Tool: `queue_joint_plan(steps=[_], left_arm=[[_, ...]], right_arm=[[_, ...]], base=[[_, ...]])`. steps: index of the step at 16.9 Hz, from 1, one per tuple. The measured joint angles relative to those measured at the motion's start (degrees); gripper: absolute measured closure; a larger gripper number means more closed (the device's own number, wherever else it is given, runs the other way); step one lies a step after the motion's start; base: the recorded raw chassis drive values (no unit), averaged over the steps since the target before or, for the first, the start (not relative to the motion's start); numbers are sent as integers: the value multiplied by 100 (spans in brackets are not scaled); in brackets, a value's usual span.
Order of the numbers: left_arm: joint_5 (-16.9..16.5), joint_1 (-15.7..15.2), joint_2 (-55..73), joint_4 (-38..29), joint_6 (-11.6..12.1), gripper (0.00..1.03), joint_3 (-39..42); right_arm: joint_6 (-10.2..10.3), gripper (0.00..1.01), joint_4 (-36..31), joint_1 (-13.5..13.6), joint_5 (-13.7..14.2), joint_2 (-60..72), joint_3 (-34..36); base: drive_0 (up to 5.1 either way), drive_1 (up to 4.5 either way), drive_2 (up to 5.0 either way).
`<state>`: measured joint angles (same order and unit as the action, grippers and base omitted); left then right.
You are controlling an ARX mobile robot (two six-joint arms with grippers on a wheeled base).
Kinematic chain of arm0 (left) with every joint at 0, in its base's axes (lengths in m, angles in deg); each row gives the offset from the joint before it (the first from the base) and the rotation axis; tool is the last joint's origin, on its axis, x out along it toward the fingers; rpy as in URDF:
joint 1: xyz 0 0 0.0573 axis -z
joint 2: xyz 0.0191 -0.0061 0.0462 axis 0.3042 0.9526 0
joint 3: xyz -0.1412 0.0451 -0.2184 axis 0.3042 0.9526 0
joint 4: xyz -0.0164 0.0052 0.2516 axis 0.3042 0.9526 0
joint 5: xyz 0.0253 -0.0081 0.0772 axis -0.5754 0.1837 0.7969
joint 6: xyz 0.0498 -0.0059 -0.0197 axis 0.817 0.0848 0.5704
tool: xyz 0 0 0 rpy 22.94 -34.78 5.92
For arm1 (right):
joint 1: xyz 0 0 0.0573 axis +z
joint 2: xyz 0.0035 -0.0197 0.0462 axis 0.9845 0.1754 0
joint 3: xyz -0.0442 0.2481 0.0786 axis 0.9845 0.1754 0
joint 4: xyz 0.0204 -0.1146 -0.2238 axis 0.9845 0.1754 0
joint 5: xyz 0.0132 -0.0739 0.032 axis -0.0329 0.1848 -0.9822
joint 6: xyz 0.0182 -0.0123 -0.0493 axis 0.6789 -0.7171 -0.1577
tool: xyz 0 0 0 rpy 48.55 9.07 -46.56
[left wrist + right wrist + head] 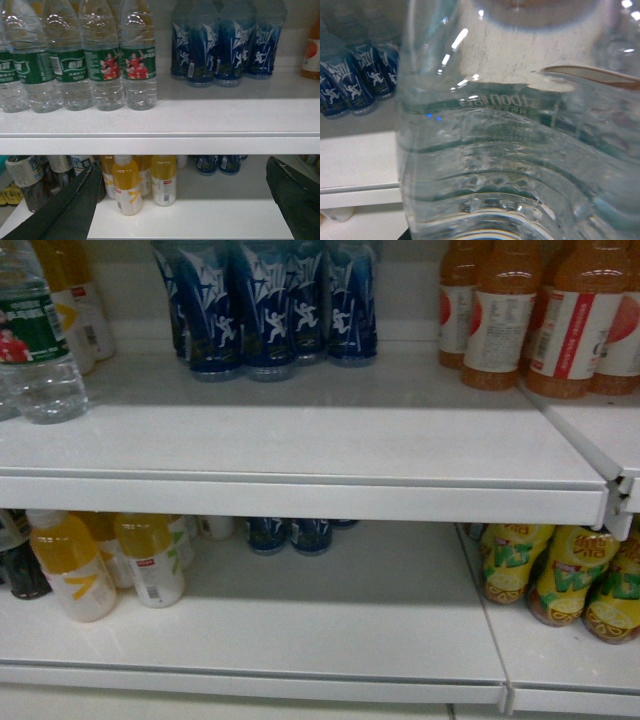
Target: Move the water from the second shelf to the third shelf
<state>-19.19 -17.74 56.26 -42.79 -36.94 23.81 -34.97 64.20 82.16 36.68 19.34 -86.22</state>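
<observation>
In the right wrist view a clear ribbed water bottle [510, 165] fills nearly the whole frame, its green label band seen from behind. It sits right at my right gripper, whose fingers are hidden behind it. Several more water bottles [137, 65] with green labels stand in a row on the upper shelf [200, 120] in the left wrist view. One of them shows at the head view's left edge [35, 340]. My left gripper [185, 200] hangs open in front of the lower shelf [225, 215], holding nothing. Neither gripper appears in the head view.
Blue bottles [270, 310] stand at the back middle of the upper shelf [300, 440], orange juice bottles [540, 320] to the right. On the lower shelf [330, 630] are yellow drinks [110, 565] at left and yellow-green bottles [560, 575] at right.
</observation>
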Motion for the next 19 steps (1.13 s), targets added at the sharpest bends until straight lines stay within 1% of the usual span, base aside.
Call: queue_joint_plan(steps=[19], left_arm=[[0,0,0,-4,0,5,0]], right_arm=[[0,59,-9,0,-20,-4,0]], base=[[-458,229,229]])
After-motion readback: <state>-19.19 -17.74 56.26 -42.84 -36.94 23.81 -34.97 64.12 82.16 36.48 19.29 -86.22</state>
